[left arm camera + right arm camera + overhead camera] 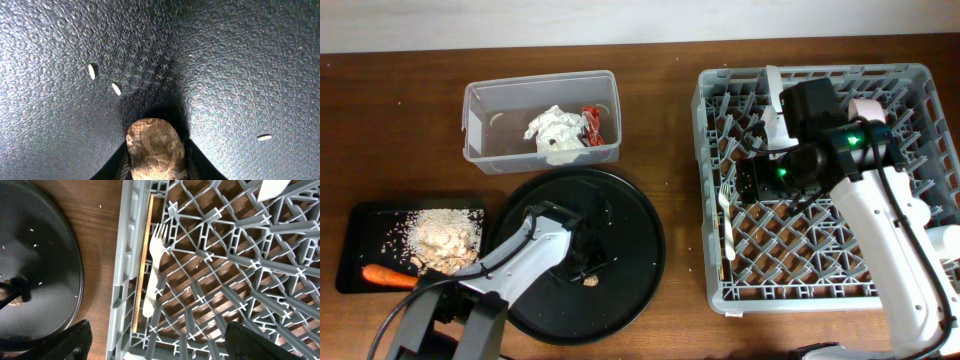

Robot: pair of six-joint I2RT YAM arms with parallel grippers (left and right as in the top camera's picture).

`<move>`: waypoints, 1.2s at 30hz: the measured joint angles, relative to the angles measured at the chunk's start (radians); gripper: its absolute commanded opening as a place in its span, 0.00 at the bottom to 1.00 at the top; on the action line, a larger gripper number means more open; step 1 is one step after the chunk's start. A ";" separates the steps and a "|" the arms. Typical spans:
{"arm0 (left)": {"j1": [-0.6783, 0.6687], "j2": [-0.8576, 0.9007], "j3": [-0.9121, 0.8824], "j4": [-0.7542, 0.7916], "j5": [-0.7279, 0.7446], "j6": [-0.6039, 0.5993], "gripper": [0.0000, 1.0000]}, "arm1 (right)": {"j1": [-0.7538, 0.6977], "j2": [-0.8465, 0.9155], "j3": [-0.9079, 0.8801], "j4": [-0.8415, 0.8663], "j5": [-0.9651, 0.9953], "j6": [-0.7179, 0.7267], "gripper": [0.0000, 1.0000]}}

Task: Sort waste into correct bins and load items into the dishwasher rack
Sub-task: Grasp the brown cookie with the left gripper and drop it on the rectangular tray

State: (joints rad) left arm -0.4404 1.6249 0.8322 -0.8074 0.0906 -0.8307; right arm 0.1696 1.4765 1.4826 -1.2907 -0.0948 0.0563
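Lump check: where's the small brown lump (pixel 154 142) sitting, and has the left hand (pixel 156 167) got it? — A

Yep, looks like it. Left wrist cam shows the lump wedged between the two dark fingers (pixel 200 170), one pressed on each side, right over the pebbly large round black tray (pixel 630 230). Can't tell if it's lifted or touching. A few pale grains (pixel 116 89) lie on the tray nearby. — B

And the right hand (pixel 157 332)? — A

Spread wide, nothing in it. It hangs over the left side of the dishwasher rack (pixel 920 80), above the white plastic fork (pixel 152 275), which lies flat along the rack's left wall, tines toward the far side of the table (pixel 400 130). — B

Bins? — A

The clear tub (pixel 480 140) holds crumpled napkins (pixel 553 128) and the red-and-white wrapper (pixel 592 122). The flat black tray (pixel 360 240), left of the round one, has beige scraps (pixel 442 238) piled in it and the carrot (pixel 388 274) along its near edge. Both bins sit well apart from the rack. — B
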 measured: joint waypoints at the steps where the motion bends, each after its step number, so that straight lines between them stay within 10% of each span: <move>1: 0.006 0.000 0.003 -0.003 -0.001 0.004 0.16 | 0.000 0.000 0.000 0.000 0.000 0.000 0.88; 13: 0.875 -0.059 0.220 0.081 -0.199 0.234 0.17 | 0.000 0.000 0.000 -0.008 0.000 0.000 0.88; 19: 1.073 0.019 0.221 0.125 -0.306 0.247 0.50 | 0.000 0.000 0.000 -0.008 0.000 0.000 0.88; 29: 1.047 0.013 0.253 0.117 -0.131 0.294 0.71 | 0.000 0.000 0.000 -0.012 -0.001 0.000 0.94; 36: 0.385 -0.114 0.279 0.051 -0.014 0.478 0.93 | -0.008 0.000 -0.001 0.105 -0.118 0.001 0.98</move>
State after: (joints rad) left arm -0.0555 1.5105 1.1114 -0.7563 0.0769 -0.3523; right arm 0.1616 1.4765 1.4818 -1.1862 -0.2127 0.0570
